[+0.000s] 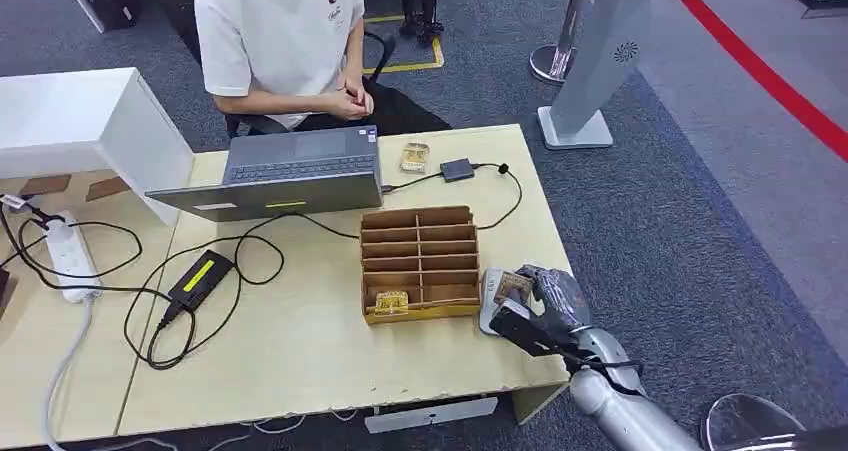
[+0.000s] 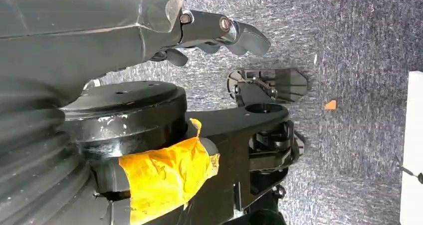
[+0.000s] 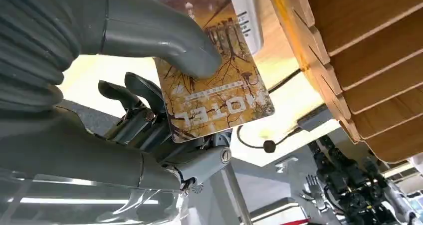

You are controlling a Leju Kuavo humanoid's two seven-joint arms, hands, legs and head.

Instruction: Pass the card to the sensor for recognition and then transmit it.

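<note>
**Card held over the reader at the counter's edge**

Right robot hand [image 1: 548, 306] sits at the near right corner of the counter [image 1: 300, 351], its thumb and darker fingers pinching a yellow-brown card [image 3: 214, 80]. That card lies over the white sensor pad [image 1: 490, 301], just beside the wooden divider box [image 1: 420, 261], where another card [image 1: 391, 300] sits in a front slot. Left robot hand [image 2: 219, 33] hangs above grey carpet, fingers extended, holding nothing. Across the counter a person [image 1: 280, 41] sits behind a laptop [image 1: 290, 176].
</note>
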